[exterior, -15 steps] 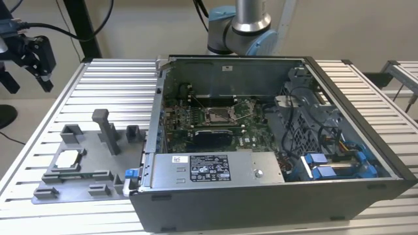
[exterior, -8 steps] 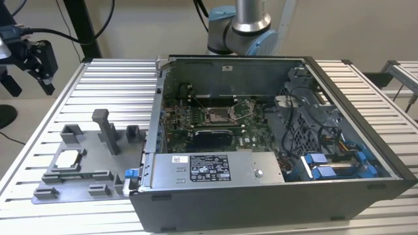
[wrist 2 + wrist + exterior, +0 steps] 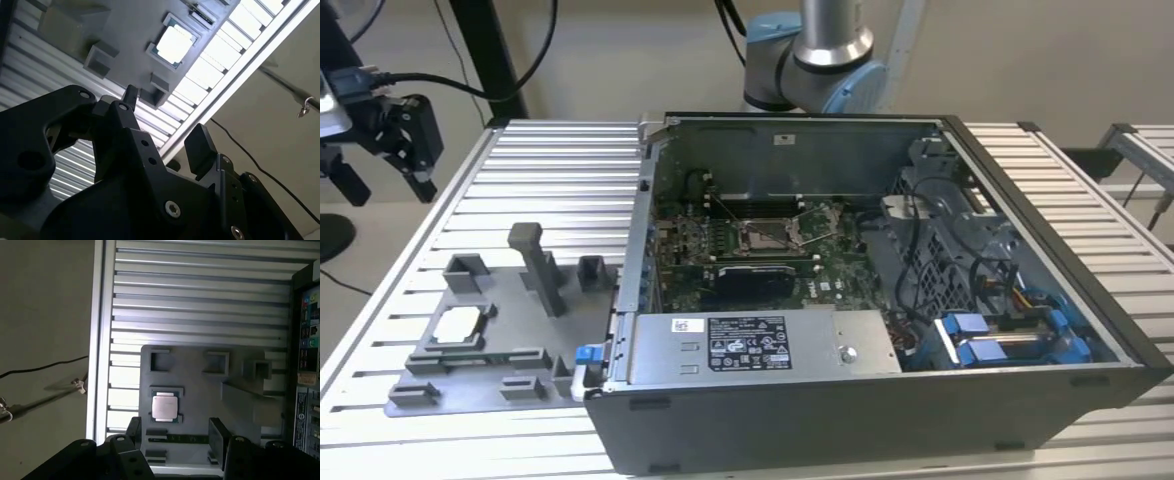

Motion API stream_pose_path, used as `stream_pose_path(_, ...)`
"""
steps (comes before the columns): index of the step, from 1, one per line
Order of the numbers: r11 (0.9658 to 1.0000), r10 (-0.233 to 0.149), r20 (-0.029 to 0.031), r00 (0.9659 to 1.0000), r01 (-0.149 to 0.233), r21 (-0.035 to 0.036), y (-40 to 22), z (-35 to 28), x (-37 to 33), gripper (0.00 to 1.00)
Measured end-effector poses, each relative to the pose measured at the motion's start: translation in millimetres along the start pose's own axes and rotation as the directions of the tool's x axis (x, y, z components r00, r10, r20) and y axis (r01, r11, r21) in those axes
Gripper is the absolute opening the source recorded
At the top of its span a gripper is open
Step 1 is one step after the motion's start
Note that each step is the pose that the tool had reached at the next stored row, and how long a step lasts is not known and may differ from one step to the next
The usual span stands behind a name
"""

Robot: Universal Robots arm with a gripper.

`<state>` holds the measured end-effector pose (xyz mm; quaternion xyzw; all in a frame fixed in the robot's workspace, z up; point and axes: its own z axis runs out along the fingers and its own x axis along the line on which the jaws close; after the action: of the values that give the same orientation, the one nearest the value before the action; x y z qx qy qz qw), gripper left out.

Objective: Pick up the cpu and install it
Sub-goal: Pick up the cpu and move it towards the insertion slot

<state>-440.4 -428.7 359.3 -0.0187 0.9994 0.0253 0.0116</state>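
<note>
At the exterior view's left the hand [image 3: 387, 178] hangs in the air out past the edge of the slatted tabletop [image 3: 547, 165], high above it and well apart from everything it has to handle. Its two fingers are spread wide with nothing between them. That spread suits an approach: the gap looks broader than the chip, so a finger could pass down either side of it.

Moving right, the grey tray [image 3: 520, 340] lies flat on the tabletop, just beside the computer case [image 3: 854, 410]. The cpu [image 3: 458, 325] sits in a shallow square recess on the side of the tray toward the exterior view's left, level, with its silvery top up. I judge the recess is there to keep the chip square and in a known spot — its low walls leave the sides within reach. In the first wrist view the cpu [image 3: 164, 407] lines up roughly with the gap of the hand [image 3: 175, 424]. In the second wrist view the cpu [image 3: 174, 44] lies well beyond the hand [image 3: 165, 115], seen at a slant.

Further right, the case lies on its side with the open face up, so the board faces upward and the socket [image 3: 767, 235] can be reached from above. Its centre looks dark and bare — by my reading the pick is not yet made and nothing is installed.
</note>
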Motion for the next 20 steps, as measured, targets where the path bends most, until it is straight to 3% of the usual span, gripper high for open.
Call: stream_pose_path(20, 1.0, 0.0, -0.0001, 1.0, 0.0, 0.0001, -1.5, 28.6, 0.7, 1.0)
